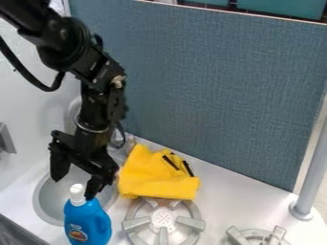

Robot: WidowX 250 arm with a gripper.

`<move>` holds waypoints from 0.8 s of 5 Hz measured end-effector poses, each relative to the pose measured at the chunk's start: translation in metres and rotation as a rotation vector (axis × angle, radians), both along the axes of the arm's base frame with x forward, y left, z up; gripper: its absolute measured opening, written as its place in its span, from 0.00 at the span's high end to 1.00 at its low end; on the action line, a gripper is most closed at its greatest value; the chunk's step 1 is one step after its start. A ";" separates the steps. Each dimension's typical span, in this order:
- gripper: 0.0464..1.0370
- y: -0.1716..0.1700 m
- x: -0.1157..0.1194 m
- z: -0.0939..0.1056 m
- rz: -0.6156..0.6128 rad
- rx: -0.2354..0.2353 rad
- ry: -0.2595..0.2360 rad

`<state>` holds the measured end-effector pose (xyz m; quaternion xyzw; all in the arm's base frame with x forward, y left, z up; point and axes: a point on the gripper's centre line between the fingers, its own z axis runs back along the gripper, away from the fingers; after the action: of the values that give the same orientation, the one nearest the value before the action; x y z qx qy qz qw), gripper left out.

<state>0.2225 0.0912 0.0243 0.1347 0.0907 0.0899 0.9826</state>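
The black gripper (74, 185) hangs over the sink at the left, its two fingers spread apart with nothing visibly held between them. Just in front of it, a blue bottle (88, 223) with a white cap stands upright at the bottom edge of the view. The right finger is close to the cap; whether they touch, I cannot tell. To the right of the gripper, a crumpled yellow cloth (153, 174) lies on the counter behind a burner, with two dark strips showing on it.
The round grey sink (42, 203) lies below the gripper. A burner (163, 225) is right of the bottle, and part of another burner (256, 236) shows at lower right. A blue-grey panel (211, 91) rises behind the counter, and a grey post (311, 167) stands at the right.
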 end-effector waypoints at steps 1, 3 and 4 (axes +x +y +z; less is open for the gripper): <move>0.04 0.000 0.004 -0.012 0.008 -0.012 0.021; 0.04 0.009 0.006 -0.030 0.089 0.001 0.068; 0.09 0.010 0.007 -0.030 0.104 0.007 0.066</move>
<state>0.2292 0.1012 -0.0053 0.1359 0.1298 0.1366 0.9726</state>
